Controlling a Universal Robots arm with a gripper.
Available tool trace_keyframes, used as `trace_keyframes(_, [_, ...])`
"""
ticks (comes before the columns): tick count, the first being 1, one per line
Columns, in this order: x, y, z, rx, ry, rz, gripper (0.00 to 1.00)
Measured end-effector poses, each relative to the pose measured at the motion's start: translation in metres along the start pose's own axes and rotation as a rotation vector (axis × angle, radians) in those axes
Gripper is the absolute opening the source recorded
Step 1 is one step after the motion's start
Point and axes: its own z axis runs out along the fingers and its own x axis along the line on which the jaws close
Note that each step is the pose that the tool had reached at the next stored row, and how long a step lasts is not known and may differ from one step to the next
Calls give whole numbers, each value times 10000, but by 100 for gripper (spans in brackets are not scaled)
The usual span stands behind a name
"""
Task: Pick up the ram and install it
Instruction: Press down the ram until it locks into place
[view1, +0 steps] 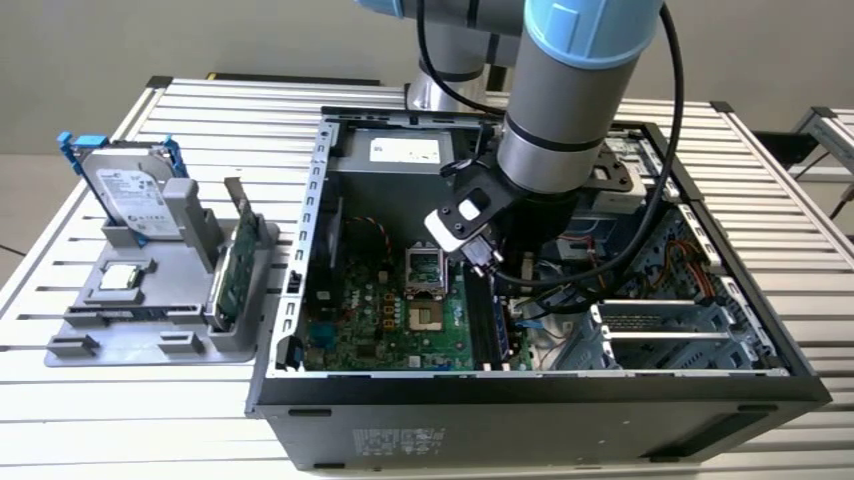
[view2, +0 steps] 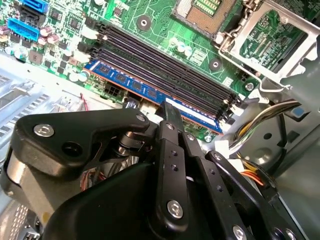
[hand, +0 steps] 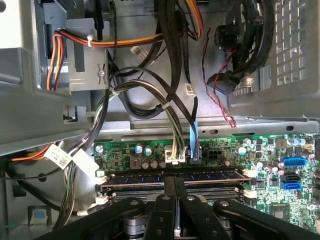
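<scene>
The arm reaches down into the open computer case (view1: 534, 395), which lies on its side on the slatted tabletop (view1: 80, 400). The gripper (view2: 172, 112) is positioned directly over the bank of memory slots (view2: 165, 67) on the green motherboard (view1: 387, 315).

In the second wrist view, the ram (view2: 150, 92), a slim blue stick with a row of dark chips, stands edge-on in the slot at the edge of the bank, on the side away from the processor socket (view2: 210, 12). The other slots of the bank appear unoccupied. The fingers (view2: 174, 120) are drawn together to a narrow gap, with the tips meeting the upper edge of the ram near the middle of its length. Whether they clamp the stick or only press on its edge cannot be told.

In the first wrist view, the ram (hand: 175, 176) lies across the slot between the white retaining latches (hand: 248, 173) at its ends, with the fingers (hand: 167, 192) centred on it. Bundled cables (hand: 170, 100) cross the case wall beyond the slots.

In the exterior view, a grey parts holder (view1: 147, 320) sits on the tabletop to the exterior view's left of the case. It carries a hard drive (view1: 134, 195) with blue rails, standing upright, and a green expansion card (view1: 238, 275) standing on edge.
</scene>
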Motion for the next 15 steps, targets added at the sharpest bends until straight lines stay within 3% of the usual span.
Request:
trace_keyframes(2, [0,0,0,47,-153,-6,0])
trace_keyframes(3, [1,-1,1,64,-183,-8,0])
trace_keyframes(15, [2,13,5,64,-180,-229,0])
